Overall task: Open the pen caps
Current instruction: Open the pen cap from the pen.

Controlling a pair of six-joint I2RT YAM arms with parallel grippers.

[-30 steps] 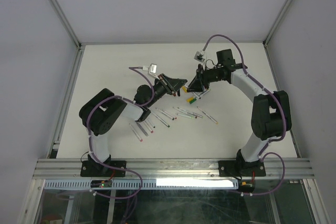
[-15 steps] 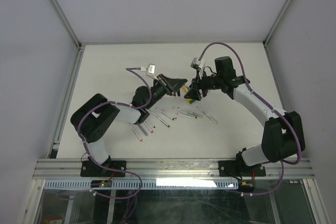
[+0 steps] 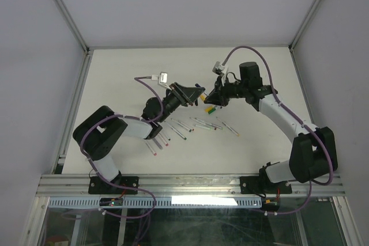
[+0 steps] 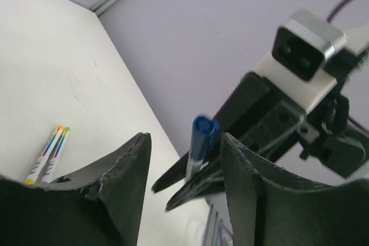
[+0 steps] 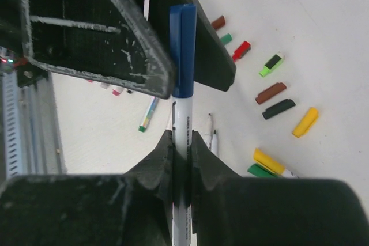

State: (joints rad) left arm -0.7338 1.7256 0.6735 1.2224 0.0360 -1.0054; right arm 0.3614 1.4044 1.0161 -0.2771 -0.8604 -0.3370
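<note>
My right gripper is shut on the white barrel of a pen with a blue cap. The capped end sticks out between the spread fingers of my left gripper. In the left wrist view the blue cap sits nearer the right finger, and I cannot tell if they touch. From above, the left gripper and right gripper meet tip to tip above mid-table. Several loose pen caps, among them red, black and yellow, lie on the table.
A row of pens lies on the white table in front of the grippers. A yellow-capped pen and a green-capped pen lie side by side below the right gripper. Two more pens lie further off. Walls enclose the table.
Both arms have changed posture, the right elbow swinging out to the right. The right gripper has moved slightly up and right, and the grippers now stand tip to tip.
</note>
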